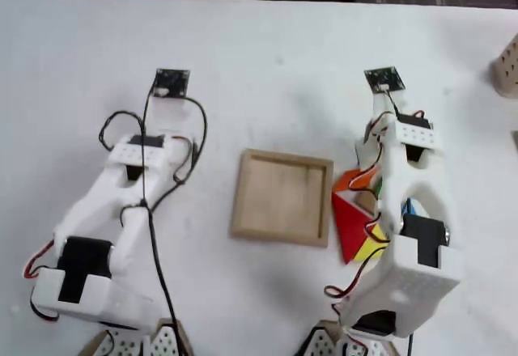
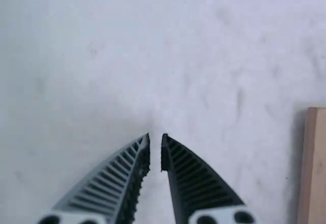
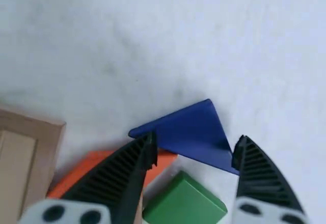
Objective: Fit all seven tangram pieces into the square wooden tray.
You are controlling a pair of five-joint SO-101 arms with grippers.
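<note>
Tray: the square wooden tray (image 1: 282,198) lies flat on the white table (image 1: 267,65) in the middle of the high view. Its recess shows bare wood.
Pieces: they are bunched just right of the tray, partly under the right arm. There is a red triangle (image 1: 350,225), a flat orange piece (image 1: 350,180), a yellow piece (image 1: 374,248), a green block (image 3: 184,203) and a blue triangle (image 3: 189,131). Any others may be hidden under the arm.
Progress: nothing looks placed yet, so all seven pieces seem left to do.
Right end effector (image 3: 194,150): spread wide and empty, it straddles the blue triangle, with the orange piece and green block close under it.
Left end effector (image 2: 155,150): nearly closed to a thin slit and holding nothing, over bare table left of the tray.
Edges: the red triangle's tip appears to touch the tray's right rim. The pieces crowd one another, which likely leaves little room for fingers between them.
Open room: there is bare table across the upper half of the high view and between the left arm and the tray. A pale object (image 1: 507,68) at the right edge sits well apart.
</note>
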